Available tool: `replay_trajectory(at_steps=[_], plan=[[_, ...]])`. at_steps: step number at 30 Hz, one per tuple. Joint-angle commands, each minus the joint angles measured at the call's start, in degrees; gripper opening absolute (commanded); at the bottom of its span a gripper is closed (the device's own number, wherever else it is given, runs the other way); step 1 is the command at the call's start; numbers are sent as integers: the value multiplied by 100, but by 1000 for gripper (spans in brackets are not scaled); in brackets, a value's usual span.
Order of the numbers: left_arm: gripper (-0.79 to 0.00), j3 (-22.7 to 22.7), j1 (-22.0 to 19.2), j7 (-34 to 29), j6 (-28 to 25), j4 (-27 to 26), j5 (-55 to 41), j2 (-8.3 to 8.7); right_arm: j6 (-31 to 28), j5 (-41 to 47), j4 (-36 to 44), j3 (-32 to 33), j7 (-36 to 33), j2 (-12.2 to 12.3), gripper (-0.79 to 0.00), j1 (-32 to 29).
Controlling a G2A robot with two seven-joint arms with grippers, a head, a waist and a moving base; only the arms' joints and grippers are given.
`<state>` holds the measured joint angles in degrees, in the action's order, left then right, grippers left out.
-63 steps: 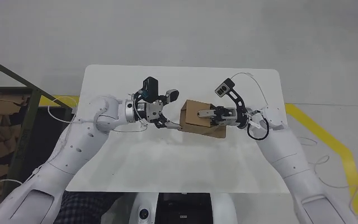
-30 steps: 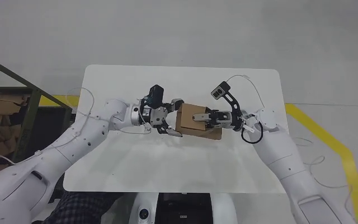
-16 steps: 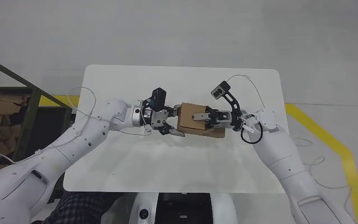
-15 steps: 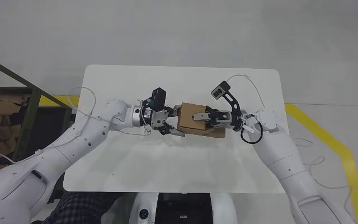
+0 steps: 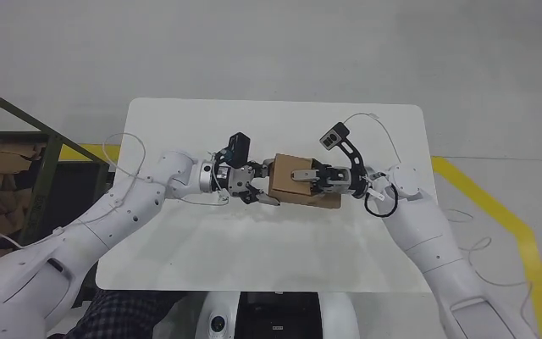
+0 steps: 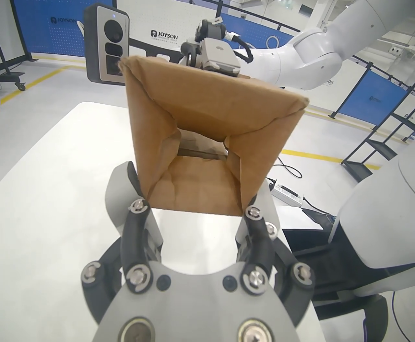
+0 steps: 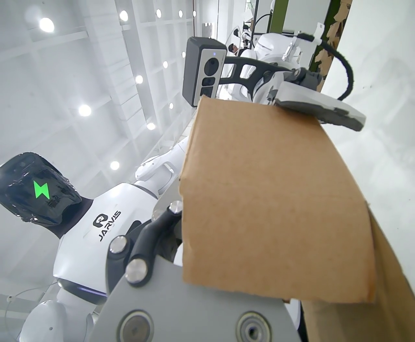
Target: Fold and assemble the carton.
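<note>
- Top view: the carton (image 5: 292, 193) lies in the middle of the white table (image 5: 356, 246), held between the two arms.
- The left gripper (image 5: 264, 183) is at the carton's left end. Its fingers are spread wide, one tip by the far corner and one by the near corner, and it is clamped on that end.
- The right gripper (image 5: 298, 176) comes in from the right with one finger flat along the carton's top panel, and it is clamped on the carton.
- A white cable (image 5: 385, 123) loops over the far right of the table. A yellow floor line (image 5: 478, 199) runs to the right of the table, and a dark metal frame (image 5: 30, 127) stands to its left.
- Left wrist view: the carton's open end faces the left gripper, showing a hollow inside with flaps folded inward at the far end.
- The spread fingers (image 6: 134, 191) flank the lower corners of that opening.
- The right gripper sits on the carton's top at the far end, with the right arm's camera (image 6: 107, 61) just beside it.
- Blue boards (image 6: 39, 26) stand behind, and a power strip (image 6: 287, 194) lies on the floor to the right.
- Right wrist view: a carton panel stands close in front and covers the right gripper's fingertips.
- At the panel's far edge rests one finger of the left gripper, with the left arm's camera (image 7: 204, 76) beside it.
- Ceiling lights (image 7: 84, 110) show beyond.
</note>
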<state>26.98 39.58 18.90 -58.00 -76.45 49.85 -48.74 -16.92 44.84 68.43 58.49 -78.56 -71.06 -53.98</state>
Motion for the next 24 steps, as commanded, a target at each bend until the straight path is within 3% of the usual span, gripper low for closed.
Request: replay_trajectory(at_steps=[1, 16, 18, 20, 22, 24], plan=[[-286, 2, 8, 6, 0, 8, -32, 0, -2, 1, -1, 16, -1, 1, 0, -4], [-252, 87, 56, 155, 0, 15, -168, 42, -50, -118, 126, 487, -67, 122, -9, -187], [-249, 96, 69, 176, 0, 25, -205, 50, -83, -242, 184, 649, -55, 173, -108, -250], [-243, 100, 74, 184, 0, 31, -224, 60, -117, -441, 226, 864, 13, 238, -394, -308], [-237, 103, 81, 192, 0, 34, -242, 73, -96, -632, 304, 1053, 82, 299, -468, -371], [-240, 103, 89, 206, 0, 35, -278, 87, -59, -777, 406, 1193, 136, 346, -600, -435]])
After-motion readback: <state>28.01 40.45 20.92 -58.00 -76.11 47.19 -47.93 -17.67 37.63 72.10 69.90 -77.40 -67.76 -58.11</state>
